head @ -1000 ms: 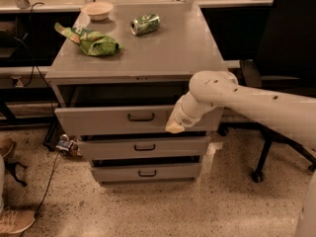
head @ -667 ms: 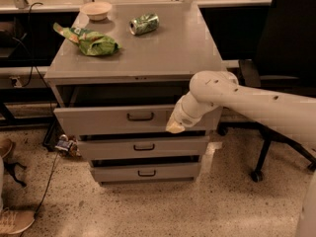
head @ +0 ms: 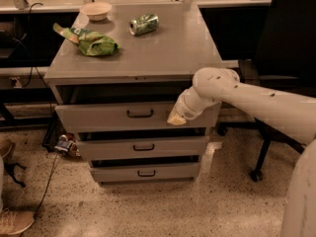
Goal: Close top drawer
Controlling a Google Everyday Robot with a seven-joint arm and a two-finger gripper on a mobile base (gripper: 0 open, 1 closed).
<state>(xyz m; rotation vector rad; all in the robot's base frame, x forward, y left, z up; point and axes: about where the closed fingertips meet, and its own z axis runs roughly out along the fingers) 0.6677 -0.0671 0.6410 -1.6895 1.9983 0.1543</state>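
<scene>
The top drawer (head: 103, 116) of the grey metal cabinet stands pulled out a little, with a dark gap above its front and a small dark loop handle (head: 140, 114) at its centre. My white arm reaches in from the right. The gripper (head: 176, 117) rests against the right part of the top drawer's front panel, right of the handle. Two shorter drawers, the middle drawer (head: 143, 147) and the bottom drawer (head: 145, 172), sit below, each slightly out.
On the cabinet top (head: 168, 48) lie a green chip bag (head: 91, 42), a green can (head: 143, 24) on its side and a small bowl (head: 96, 10). A black office chair (head: 281, 58) stands at the right. Cables and a shoe (head: 15, 221) lie on the floor at left.
</scene>
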